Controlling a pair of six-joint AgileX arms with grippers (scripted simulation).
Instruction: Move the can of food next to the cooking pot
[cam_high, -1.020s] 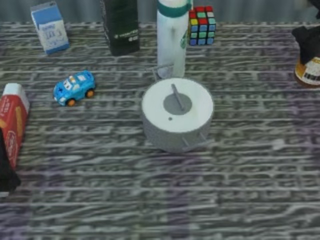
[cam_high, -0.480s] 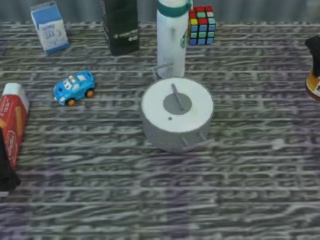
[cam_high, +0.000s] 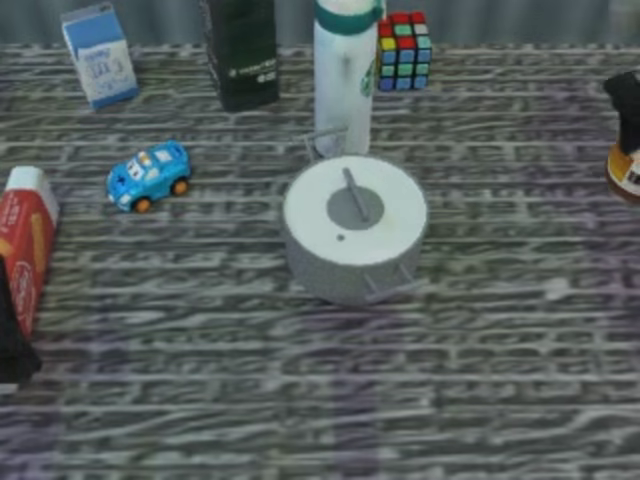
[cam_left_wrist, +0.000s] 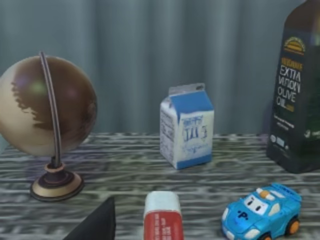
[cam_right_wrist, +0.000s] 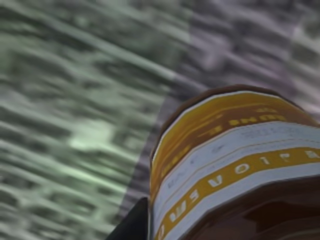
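Observation:
The cooking pot (cam_high: 354, 228), a squat grey cylinder with a white lid and centre knob, stands mid-table. The can of food (cam_high: 627, 172), dark brown with a white-and-orange label, is at the far right edge of the top view, partly cut off. My right gripper (cam_high: 628, 105) is just above it and shut on it. In the right wrist view the can of food (cam_right_wrist: 235, 165) fills the lower right of the frame, with a black finger (cam_right_wrist: 134, 225) against its side and the table blurred below. My left gripper (cam_high: 14, 350) is parked at the left edge, open, one finger (cam_left_wrist: 97, 225) showing.
A tall white bottle with a green band (cam_high: 344, 75) stands right behind the pot. A Rubik's cube (cam_high: 404, 50), dark oil bottle (cam_high: 241, 50) and milk carton (cam_high: 100, 55) line the back. A blue toy car (cam_high: 149, 174), red tube (cam_high: 25, 240) and globe (cam_left_wrist: 47, 120) are at the left.
The right gripper and the can it holds have shifted right, toward the edge of the top view, and are now more cut off. The left arm and pot have not moved.

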